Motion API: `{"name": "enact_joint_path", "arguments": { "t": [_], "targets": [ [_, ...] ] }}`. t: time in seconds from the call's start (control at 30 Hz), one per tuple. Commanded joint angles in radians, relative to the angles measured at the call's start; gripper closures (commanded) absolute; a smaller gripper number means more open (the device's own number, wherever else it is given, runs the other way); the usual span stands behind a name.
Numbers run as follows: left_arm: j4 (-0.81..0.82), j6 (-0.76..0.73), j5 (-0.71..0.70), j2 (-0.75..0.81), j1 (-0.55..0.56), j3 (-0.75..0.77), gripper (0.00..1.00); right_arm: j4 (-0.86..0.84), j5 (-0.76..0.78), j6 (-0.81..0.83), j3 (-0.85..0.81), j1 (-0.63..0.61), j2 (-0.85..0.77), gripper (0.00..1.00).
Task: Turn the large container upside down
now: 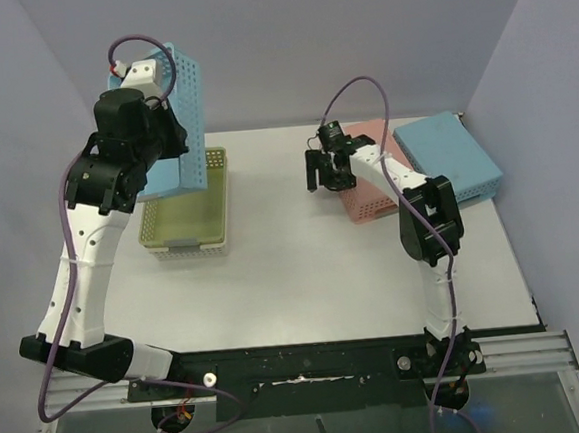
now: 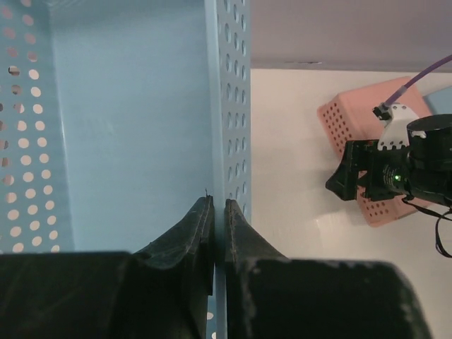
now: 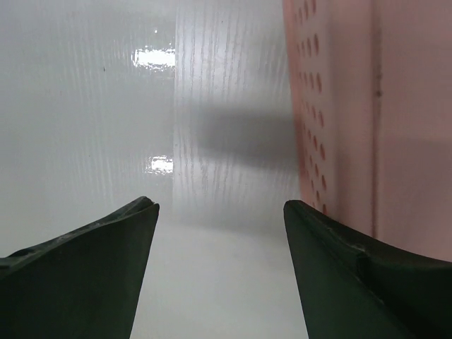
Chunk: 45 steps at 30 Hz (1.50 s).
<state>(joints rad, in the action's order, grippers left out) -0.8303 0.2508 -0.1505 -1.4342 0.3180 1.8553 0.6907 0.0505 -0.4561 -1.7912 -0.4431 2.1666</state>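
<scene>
The large light blue perforated container (image 1: 186, 94) is held up off the table at the back left, tipped onto its side above a green basket. My left gripper (image 1: 169, 126) is shut on its side wall. In the left wrist view the two fingers (image 2: 219, 206) pinch the perforated wall, and the container's smooth inside (image 2: 134, 127) shows to the left. My right gripper (image 1: 323, 179) is open and empty, low over the table just left of a pink basket; in the right wrist view (image 3: 220, 208) only bare table lies between its fingers.
A pale green basket (image 1: 185, 225) stands upright on the table under the held container. A pink perforated basket (image 1: 367, 185) (image 2: 353, 120) (image 3: 367, 106) lies upside down at the right. Another blue basket (image 1: 450, 154) lies upside down at the far right edge.
</scene>
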Motion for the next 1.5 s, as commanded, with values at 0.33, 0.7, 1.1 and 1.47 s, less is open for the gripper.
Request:
{"name": "enact_joint_path", "arguments": {
  "t": [0.33, 0.7, 1.1, 1.47],
  "targets": [
    [0.534, 0.414, 0.658, 0.104, 0.060, -0.248, 1.00, -0.072, -0.108, -0.046, 0.298, 0.245, -0.632, 0.23],
    [1.496, 1.052, 0.748, 0.153, 0.174, -0.915, 1.00, 0.046, -0.104, 0.003, 0.362, 0.421, -0.844, 0.22],
    [2.263, 1.473, 0.657, -0.091, 0.196, -1.231, 1.00, 0.020, -0.015, -0.039, 0.411, 0.273, -0.836, 0.22],
    [1.753, 1.180, 0.626, -0.018, 0.207, -1.213, 0.53, 0.003, -0.057, -0.056, 0.410, 0.234, -0.814, 0.22]
  ]
}}
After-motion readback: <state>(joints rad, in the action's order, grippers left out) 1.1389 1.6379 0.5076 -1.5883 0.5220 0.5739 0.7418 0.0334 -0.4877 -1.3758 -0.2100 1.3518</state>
